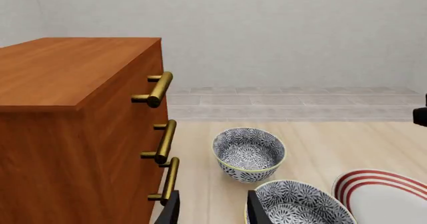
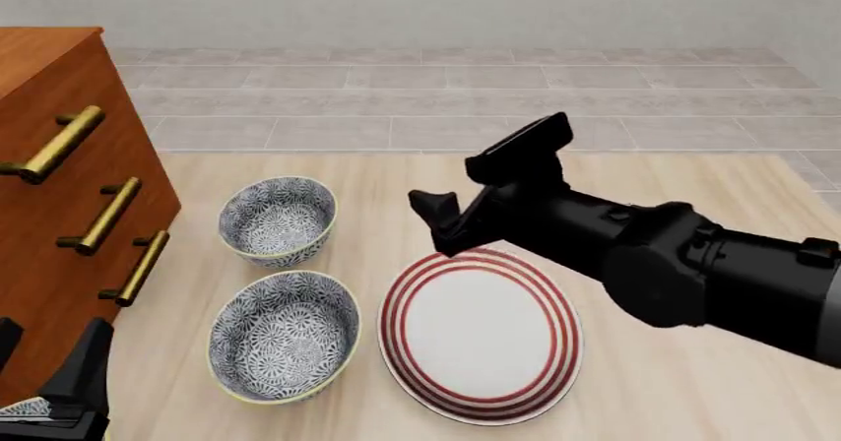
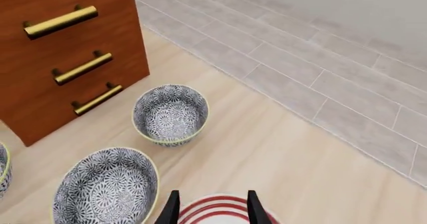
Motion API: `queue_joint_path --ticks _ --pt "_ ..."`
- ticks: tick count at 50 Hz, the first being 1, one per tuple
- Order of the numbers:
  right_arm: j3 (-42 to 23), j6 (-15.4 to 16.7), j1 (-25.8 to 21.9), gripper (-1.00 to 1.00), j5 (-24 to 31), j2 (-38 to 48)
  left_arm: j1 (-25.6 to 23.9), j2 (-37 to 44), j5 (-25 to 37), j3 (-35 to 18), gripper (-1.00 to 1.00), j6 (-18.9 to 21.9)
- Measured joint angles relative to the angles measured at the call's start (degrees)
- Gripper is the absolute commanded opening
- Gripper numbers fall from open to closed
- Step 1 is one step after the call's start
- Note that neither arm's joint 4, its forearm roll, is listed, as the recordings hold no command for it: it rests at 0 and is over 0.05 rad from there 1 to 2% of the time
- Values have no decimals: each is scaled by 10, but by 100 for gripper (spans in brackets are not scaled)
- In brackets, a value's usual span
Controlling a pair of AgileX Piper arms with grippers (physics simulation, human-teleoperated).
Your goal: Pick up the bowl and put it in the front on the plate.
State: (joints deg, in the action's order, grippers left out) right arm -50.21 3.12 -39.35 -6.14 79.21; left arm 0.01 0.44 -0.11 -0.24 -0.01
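Fingers, left gripper (image 1: pixel 212 209): two dark fingertips are showing apart with bare table between them, gripping nothing; the gripper is sitting low at the near left corner of the table, beside the cabinet.
Cabinet (image 2: pixel 53 195): a wooden chest is standing at the far left, presenting three brass handles (image 2: pixel 108 215) toward the bowls.
Rear bowl (image 2: pixel 278 220): a patterned look-alike is resting upright on the table, farther back, apart from the front one.
Front bowl (image 2: pixel 284 335): the task's bowl is sitting upright at the near left corner, by the left gripper and partly out of view, untouched.
Plate (image 2: pixel 482 335): the red-ringed plate is lying flat to the right of the middle bowl, carrying nothing.
Fingers, right gripper (image 3: pixel 211 206): the two fingertips are standing parted and empty, hovering above the plate's far rim.
Stage: no bowl is being held; grasping appears not yet begun.
Risk, selection: the bowls are looking identical, so a reach drifting backward would be taking the wrong one.
Risk, grasp: pinching the thin rim off-centre would likely be tipping the front bowl or nudging it against the middle one.
Risk, clearance: the left arm is working close to the cabinet and could be clipping its handles.
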Motion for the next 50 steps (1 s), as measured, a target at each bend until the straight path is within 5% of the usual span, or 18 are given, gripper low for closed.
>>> queue_joint_path --ticks 50 --pt "-269 6 -53 100 151 203 0 0 0 0 100 0"
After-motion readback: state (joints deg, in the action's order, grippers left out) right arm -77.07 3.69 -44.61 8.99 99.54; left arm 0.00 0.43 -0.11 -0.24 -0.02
